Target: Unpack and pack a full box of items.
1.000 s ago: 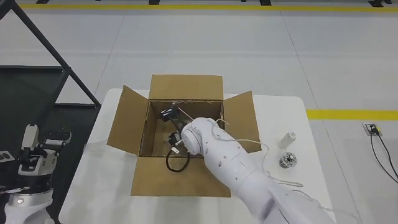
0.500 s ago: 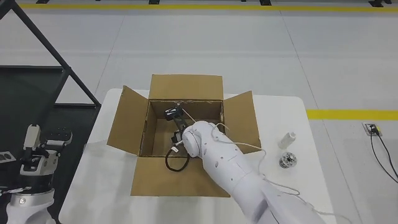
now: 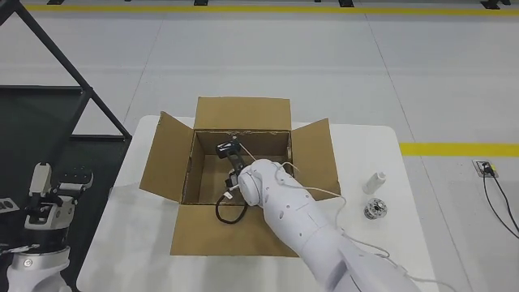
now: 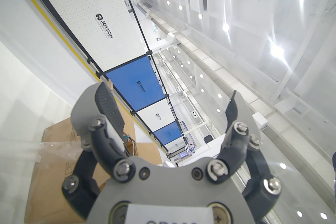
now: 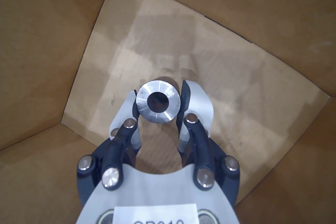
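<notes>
The fingers (image 5: 195, 100) of the right gripper (image 5: 158, 93) were closing on a metal cylinder (image 5: 158, 103) low in the box (image 3: 243, 113) by the back edge of the table (image 3: 142, 235). Only slightly shifted sideways, it was judged not yet lifted out. The left gripper (image 4: 168, 92) was held spread.

White arm (image 3: 300, 211), black cable (image 3: 229, 215); grey right gripper (image 5: 158, 101), dark links (image 5: 119, 141), silver screws (image 5: 110, 177).

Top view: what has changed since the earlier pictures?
The right arm inside the open brown cardboard box crept slightly toward the picture's right. The right gripper is closing on a silver metal cylinder with a hole; it was open before. The box, the white plastic bottle and the small round grey object stayed put.
</notes>
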`<state>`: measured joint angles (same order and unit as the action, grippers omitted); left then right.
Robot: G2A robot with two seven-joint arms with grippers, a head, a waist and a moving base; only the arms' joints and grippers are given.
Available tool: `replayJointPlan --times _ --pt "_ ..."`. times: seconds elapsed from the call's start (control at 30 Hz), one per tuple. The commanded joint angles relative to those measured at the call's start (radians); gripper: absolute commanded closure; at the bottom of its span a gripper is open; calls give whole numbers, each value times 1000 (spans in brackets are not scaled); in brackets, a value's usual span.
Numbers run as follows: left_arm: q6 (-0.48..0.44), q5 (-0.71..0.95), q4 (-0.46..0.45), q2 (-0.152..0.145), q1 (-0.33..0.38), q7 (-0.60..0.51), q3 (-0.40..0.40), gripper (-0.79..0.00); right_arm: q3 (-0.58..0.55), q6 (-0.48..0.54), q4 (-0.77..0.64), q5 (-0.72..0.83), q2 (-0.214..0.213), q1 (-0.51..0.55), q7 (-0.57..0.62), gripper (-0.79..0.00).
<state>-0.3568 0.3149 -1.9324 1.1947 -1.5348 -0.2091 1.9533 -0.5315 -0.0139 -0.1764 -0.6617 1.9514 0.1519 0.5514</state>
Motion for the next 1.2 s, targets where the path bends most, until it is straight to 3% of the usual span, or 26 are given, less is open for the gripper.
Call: replayJointPlan --times 0.0,0.63,1.17 --pt "1 1 1 0 0 -1 0 -785 -5 10 2 2 -1 -3 -6 0" --pt "9 -23 -6 4 15 -16 -26 -785 -29 18 -66 -51 -18 8 -123 0" --pt "12 -38 -10 5 22 -33 -41 -785 -100 33 -242 -99 -91 72 -206 0"
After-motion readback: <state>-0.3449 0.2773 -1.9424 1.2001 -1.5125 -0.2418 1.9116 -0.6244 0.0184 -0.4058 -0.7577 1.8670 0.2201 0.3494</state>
